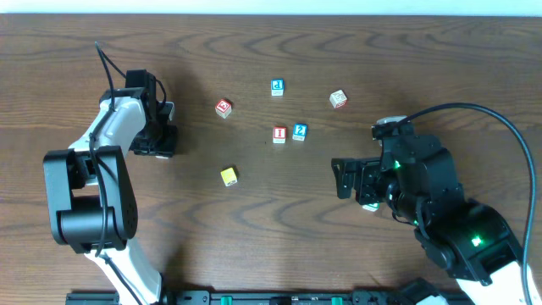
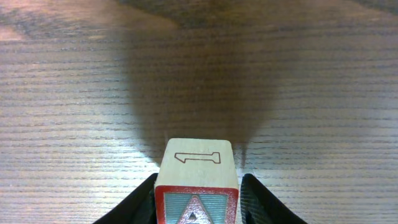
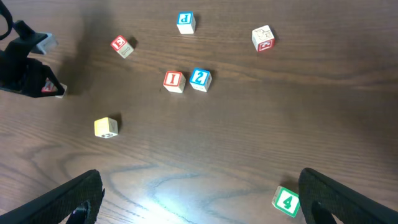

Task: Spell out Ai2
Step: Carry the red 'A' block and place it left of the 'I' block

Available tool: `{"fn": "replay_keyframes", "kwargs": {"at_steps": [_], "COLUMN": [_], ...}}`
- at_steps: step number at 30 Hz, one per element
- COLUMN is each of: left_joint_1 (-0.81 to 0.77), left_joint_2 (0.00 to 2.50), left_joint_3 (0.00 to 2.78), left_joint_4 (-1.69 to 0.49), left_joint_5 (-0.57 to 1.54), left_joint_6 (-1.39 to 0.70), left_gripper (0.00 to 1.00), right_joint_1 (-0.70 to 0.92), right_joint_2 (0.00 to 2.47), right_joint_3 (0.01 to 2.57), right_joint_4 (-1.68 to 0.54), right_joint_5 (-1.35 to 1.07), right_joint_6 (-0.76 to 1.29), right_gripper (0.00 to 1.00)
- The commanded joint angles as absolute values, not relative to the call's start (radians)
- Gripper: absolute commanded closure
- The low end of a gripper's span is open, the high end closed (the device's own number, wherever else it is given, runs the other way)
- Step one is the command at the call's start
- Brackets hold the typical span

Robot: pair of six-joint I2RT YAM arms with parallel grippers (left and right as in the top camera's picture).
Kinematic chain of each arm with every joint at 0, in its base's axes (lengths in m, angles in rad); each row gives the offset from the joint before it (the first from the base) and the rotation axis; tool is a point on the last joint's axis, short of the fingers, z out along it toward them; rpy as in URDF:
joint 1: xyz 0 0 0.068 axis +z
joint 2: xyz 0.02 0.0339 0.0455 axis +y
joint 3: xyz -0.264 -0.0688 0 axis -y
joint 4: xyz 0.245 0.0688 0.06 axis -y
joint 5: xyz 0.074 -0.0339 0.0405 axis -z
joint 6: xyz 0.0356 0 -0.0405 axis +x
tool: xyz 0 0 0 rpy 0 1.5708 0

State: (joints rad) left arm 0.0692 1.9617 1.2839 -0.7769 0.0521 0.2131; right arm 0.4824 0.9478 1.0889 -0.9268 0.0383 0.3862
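My left gripper [image 1: 161, 141] is at the left of the table, shut on a wooden block with a red-framed letter A [image 2: 196, 180]; the block sits between both fingers in the left wrist view. The red I block [image 1: 279, 135] and the blue 2 block [image 1: 299, 132] stand side by side at mid-table, touching or nearly so; they also show in the right wrist view [image 3: 174, 81] [image 3: 200, 79]. My right gripper [image 1: 347, 178] is wide open and empty at the right, its fingers [image 3: 199, 199] spread above bare wood.
A blue letter block [image 1: 277, 87], a red block [image 1: 223, 108] and a red-and-white block [image 1: 338, 99] lie farther back. A yellow block [image 1: 229, 175] lies in front of mid-table. A green 4 block [image 3: 285, 201] sits by my right finger.
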Motion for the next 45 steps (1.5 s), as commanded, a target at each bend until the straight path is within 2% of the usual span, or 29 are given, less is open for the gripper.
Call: {"fn": "replay_keyframes", "kwargs": {"at_steps": [1,5,12,18,21,33,36,45], "left_joint_1": [0.073,0.073,0.07,0.033,-0.014,-0.36,-0.427,-0.454], "left_joint_2": [1.975,1.975,1.974,1.949,1.932,1.974,1.991,2.07], "left_joint_3": [1.28,1.28,1.289,1.433,1.507,1.56,1.56,1.558], "left_joint_4": [-0.776,-0.776,-0.775,-0.845,-0.864,-0.709,-0.686,-0.669], "left_joint_5": [0.041,0.041,0.041,0.048,0.077,0.12,0.015,0.001], "left_joint_6": [0.221,0.221,0.18,0.125,0.081,-0.194,-0.282,-0.337], "left_gripper": [0.64,0.72,0.76,0.82,0.89,0.89,0.9,0.93], "right_joint_1": [0.476,0.476,0.476,0.476,0.461,0.396,0.391,0.353], "right_joint_2": [0.942,0.942,0.942,0.943,0.943,0.942,0.942,0.931], "right_joint_3": [1.093,1.093,1.093,1.093,1.093,1.093,1.094,1.118], "right_joint_4": [-0.926,-0.926,-0.915,-0.879,-0.873,-0.875,-0.876,-0.886], "right_joint_5": [0.048,0.047,0.046,0.062,0.064,0.064,0.064,0.064], "right_joint_6": [0.389,0.396,0.395,0.375,0.373,0.357,0.35,0.33], "right_gripper": [0.01,0.01,0.01,0.01,0.01,0.01,0.01,0.01]}}
